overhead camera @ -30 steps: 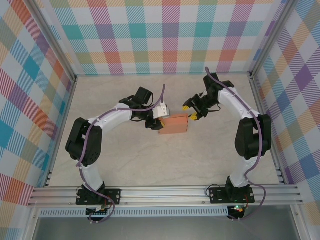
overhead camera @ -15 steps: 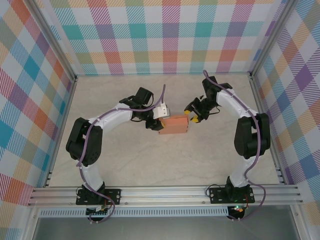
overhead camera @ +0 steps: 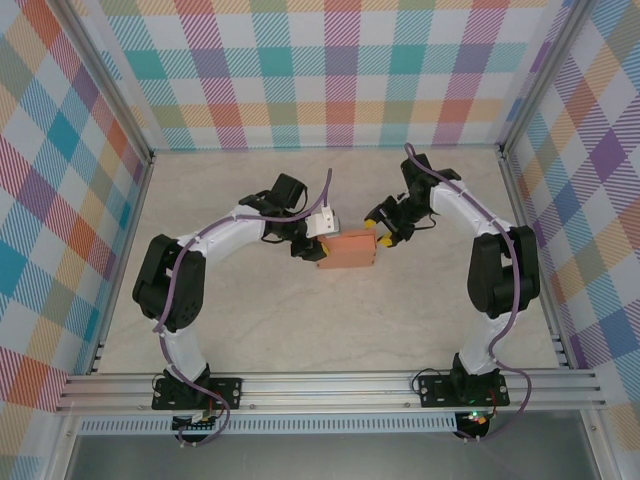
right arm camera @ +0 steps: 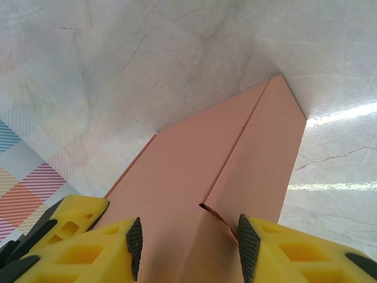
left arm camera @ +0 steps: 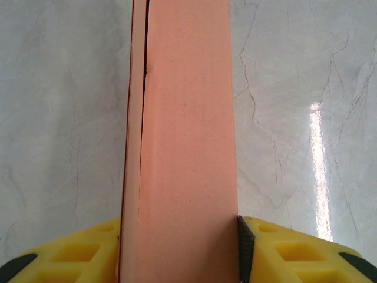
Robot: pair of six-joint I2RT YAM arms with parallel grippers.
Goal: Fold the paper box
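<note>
The paper box (overhead camera: 347, 250) sits mid-way across the table (overhead camera: 300, 330), folded into a flat block, left gripper (left arm camera: 178, 242) clamped on one end, right gripper (right arm camera: 187, 244) open at the other (its seam (right arm camera: 215, 217) gapes slightly), so I'd judge only a final tuck remains.

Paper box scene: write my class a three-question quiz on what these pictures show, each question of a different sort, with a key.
1. True or false: the box is a flat, unfolded cut-out.
2. Where is the box relative to the left hand? A) beside it, untouched B) clamped between its fingers C) behind it
3. Fill in: those fingers are coloured ____.
Key: 1 false; 2 B; 3 yellow.
</note>
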